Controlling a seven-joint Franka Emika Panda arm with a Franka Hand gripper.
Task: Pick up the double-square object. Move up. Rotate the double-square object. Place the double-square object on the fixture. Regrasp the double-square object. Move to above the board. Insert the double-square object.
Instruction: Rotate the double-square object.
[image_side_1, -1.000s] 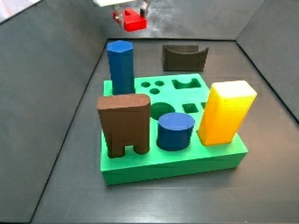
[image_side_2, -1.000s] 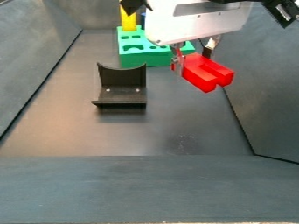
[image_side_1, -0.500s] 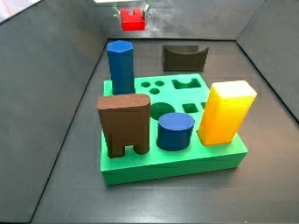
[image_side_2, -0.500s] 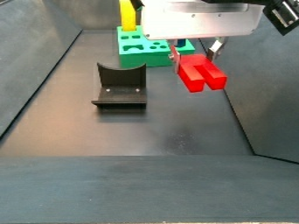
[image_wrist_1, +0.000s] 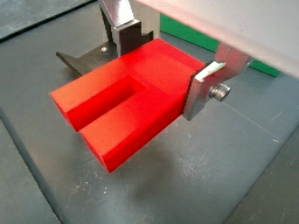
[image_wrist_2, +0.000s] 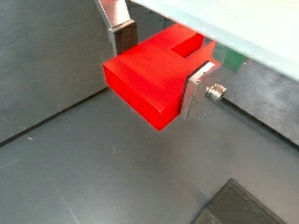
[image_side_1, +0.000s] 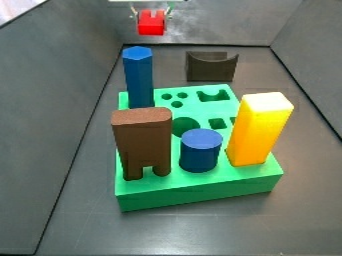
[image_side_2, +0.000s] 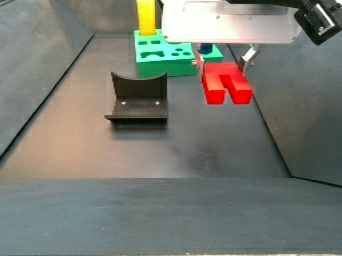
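The double-square object (image_side_2: 226, 84) is a glossy red stepped block hanging in the air, well above the floor. My gripper (image_side_2: 225, 62) is shut on it, right of the fixture (image_side_2: 136, 97) and nearer than the green board (image_side_2: 163, 55). In both wrist views the silver fingers (image_wrist_1: 208, 87) (image_wrist_2: 201, 87) press on opposite sides of the red block (image_wrist_1: 122, 96) (image_wrist_2: 152, 74), whose long groove shows. In a side view the block (image_side_1: 152, 21) hangs under the gripper (image_side_1: 151, 10) behind the board (image_side_1: 201, 190) and the dark-brown fixture (image_side_1: 210, 66).
On the board stand a blue hexagonal column (image_side_1: 138, 75), a brown arch block (image_side_1: 140, 140), a blue cylinder (image_side_1: 201, 150) and a yellow block (image_side_1: 259, 125). Several cut-out holes (image_side_1: 201, 99) lie open at its back. Grey walls slope in on both sides.
The gripper has turned about its vertical axis with the red block in it; the block now lies straight instead of skewed. Its height and position have barely shifted.
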